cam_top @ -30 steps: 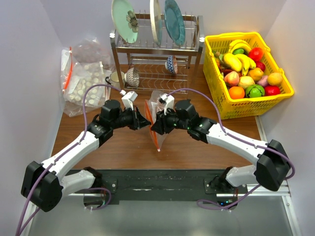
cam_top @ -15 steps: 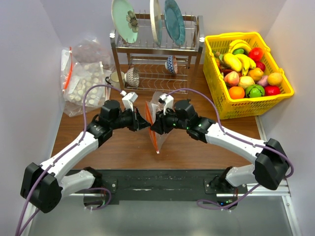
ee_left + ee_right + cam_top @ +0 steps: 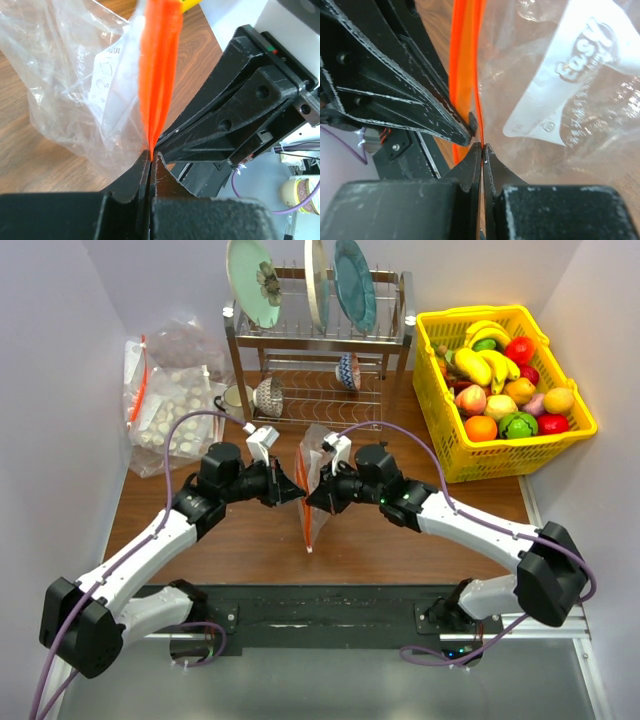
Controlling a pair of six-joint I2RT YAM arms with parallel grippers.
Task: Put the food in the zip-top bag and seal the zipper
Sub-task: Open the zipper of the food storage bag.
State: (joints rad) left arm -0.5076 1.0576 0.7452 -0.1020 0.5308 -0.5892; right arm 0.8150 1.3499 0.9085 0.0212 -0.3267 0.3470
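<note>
1. The left gripper is clenched on the zipper; the orange-red strip rises straight out from between its tips;
2. The right gripper is pinched tight on the same strip, just beside the left one's tips;
3. The zip-top bag hangs crumpled between the 2 grippers, over the middle of the table;
4. The food sits in the yellow basket at the far right, well apart from the bag.
</note>
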